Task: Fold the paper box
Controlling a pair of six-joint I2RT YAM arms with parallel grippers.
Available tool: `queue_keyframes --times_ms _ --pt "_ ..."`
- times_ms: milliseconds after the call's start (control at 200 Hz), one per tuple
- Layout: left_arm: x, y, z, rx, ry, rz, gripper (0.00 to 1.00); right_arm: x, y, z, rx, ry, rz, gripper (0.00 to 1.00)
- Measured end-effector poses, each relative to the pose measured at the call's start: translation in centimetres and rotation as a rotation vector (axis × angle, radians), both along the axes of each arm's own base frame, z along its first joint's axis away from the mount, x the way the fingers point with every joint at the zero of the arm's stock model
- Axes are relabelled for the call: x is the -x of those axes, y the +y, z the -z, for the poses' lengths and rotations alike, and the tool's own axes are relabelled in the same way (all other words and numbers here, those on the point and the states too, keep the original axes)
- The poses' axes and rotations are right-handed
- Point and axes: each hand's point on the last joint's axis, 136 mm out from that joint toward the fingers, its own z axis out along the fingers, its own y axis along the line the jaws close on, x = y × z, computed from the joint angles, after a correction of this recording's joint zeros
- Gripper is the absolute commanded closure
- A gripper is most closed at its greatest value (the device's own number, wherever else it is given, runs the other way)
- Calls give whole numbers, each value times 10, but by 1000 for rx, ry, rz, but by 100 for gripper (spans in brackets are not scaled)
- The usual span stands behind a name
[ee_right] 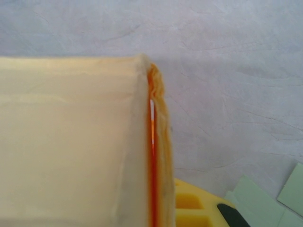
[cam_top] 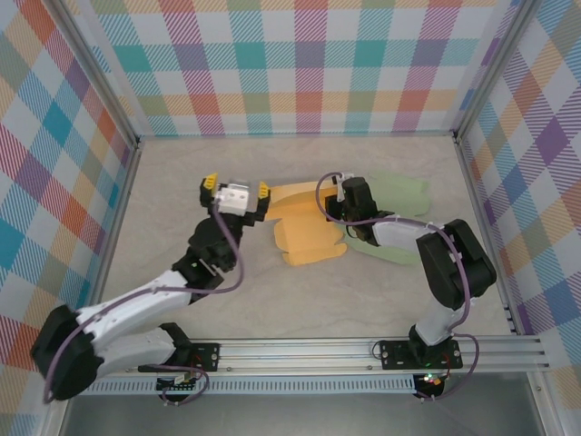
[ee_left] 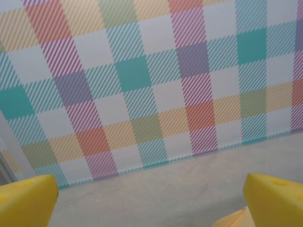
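Note:
The orange paper box (cam_top: 307, 232) lies partly folded in the middle of the table. My right gripper (cam_top: 338, 221) is at its right edge, shut on a raised wall of the box. In the right wrist view that wall (ee_right: 94, 151) stands doubled over right in front of the camera, with one yellow finger (ee_right: 196, 208) beside it and the other finger hidden behind the paper. My left gripper (cam_top: 237, 187) hovers at the box's left end, open. Its yellow fingers (ee_left: 28, 201) stand wide apart with nothing between them, and an orange corner of the box (ee_left: 234, 220) shows by the right one.
A pale green paper sheet (cam_top: 399, 195) lies under and to the right of the box, its edge (ee_right: 284, 198) in the right wrist view. Checked walls (cam_top: 300, 64) enclose the table on three sides. A metal rail (cam_top: 363, 350) runs along the near edge.

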Motion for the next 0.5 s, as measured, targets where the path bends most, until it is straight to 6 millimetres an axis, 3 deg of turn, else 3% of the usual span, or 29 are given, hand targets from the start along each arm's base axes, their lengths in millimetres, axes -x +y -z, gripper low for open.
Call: queue_keyframes --times_ms 135,255,375,500 --pt "22 44 1 223 62 -50 0 7 3 -2 -5 22 -15 100" --pt "34 74 20 370 141 -104 0 18 5 -2 9 50 -12 100" --pt "31 79 41 428 243 -109 0 28 10 -12 23 45 -7 100" --pt "17 65 63 460 376 -74 0 41 15 -22 37 42 -6 100"
